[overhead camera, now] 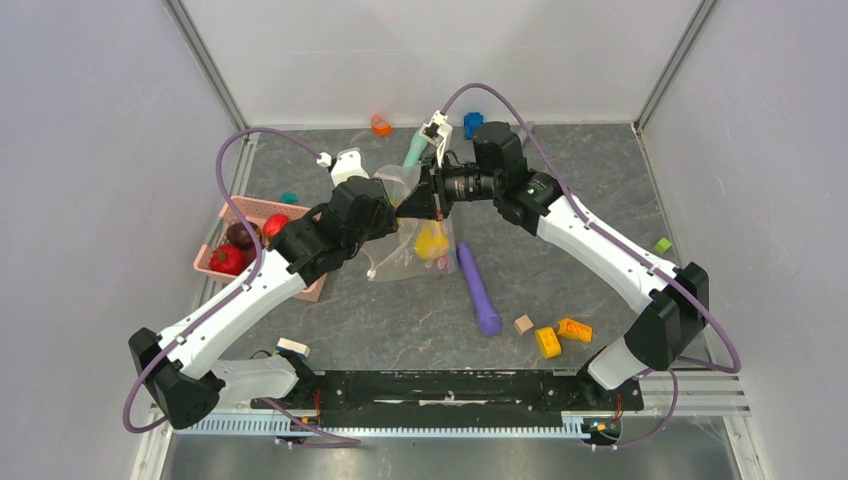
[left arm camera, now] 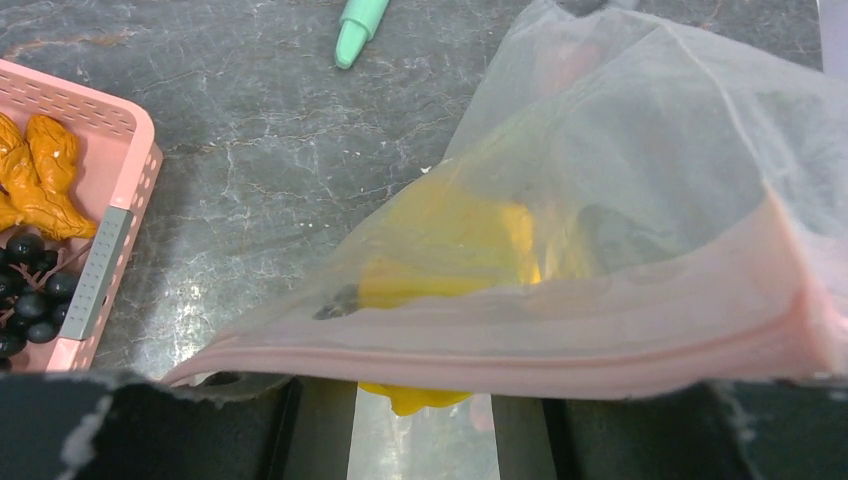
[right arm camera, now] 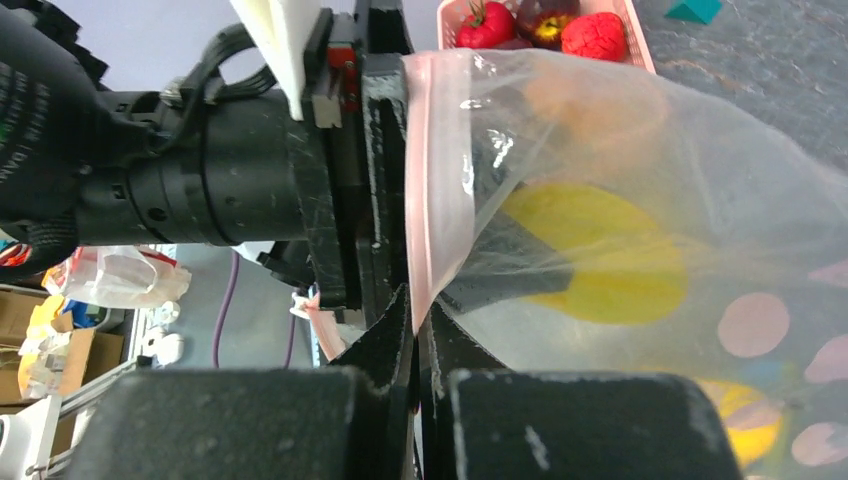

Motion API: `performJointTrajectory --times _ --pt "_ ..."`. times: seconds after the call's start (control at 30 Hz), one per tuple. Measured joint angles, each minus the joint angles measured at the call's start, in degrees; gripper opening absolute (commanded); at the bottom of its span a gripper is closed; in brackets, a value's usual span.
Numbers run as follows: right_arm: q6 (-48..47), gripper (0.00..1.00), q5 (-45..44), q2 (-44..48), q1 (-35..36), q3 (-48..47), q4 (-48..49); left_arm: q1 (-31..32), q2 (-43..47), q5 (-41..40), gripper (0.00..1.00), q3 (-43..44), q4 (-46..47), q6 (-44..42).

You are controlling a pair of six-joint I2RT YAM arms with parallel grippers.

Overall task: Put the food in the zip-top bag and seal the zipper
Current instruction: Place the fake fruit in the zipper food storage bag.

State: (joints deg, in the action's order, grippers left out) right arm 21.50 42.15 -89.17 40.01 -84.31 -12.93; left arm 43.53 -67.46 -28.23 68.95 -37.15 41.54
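Note:
The clear dotted zip-top bag (overhead camera: 405,258) is held up off the table at the middle, with a yellow food (overhead camera: 431,242) inside. My right gripper (right arm camera: 415,300) is shut on the pink zipper (right arm camera: 420,180) at the bag's mouth edge. My left gripper (left arm camera: 425,385) reaches in at the same edge. Its jaws stand apart and the fingertips reach past the zipper (left arm camera: 500,355) into the bag. The yellow food (left arm camera: 450,250) shows through the bag (left arm camera: 640,150). Red and maroon foods (overhead camera: 240,240) lie in the pink basket (overhead camera: 255,208) at the left. I cannot make out the slider tab.
A purple stick (overhead camera: 478,290) lies right of the bag. A teal stick (overhead camera: 415,150) lies behind it. Yellow and tan blocks (overhead camera: 560,335) sit at the front right. Small orange (overhead camera: 380,124), blue (overhead camera: 472,124) and green (overhead camera: 662,244) pieces lie near the back and right edges.

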Motion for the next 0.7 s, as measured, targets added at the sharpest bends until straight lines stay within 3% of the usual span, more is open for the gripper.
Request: performJointTrajectory --times 0.13,0.3,0.47,0.7 --pt "1.03 0.0 0.7 0.0 0.13 0.0 1.9 0.0 0.02 0.11 0.64 0.02 -0.02 0.0" --pt "1.53 0.0 0.87 0.07 -0.22 0.0 2.6 -0.22 0.61 0.15 0.99 0.0 -0.9 -0.44" --pt "1.11 0.0 -0.48 0.09 -0.37 0.0 3.02 -0.22 2.99 1.75 1.0 0.0 -1.09 -1.22" --pt "-2.51 0.0 -11.8 0.37 -0.44 0.0 -3.32 -0.22 5.79 4.48 1.0 0.02 -0.37 -2.86"
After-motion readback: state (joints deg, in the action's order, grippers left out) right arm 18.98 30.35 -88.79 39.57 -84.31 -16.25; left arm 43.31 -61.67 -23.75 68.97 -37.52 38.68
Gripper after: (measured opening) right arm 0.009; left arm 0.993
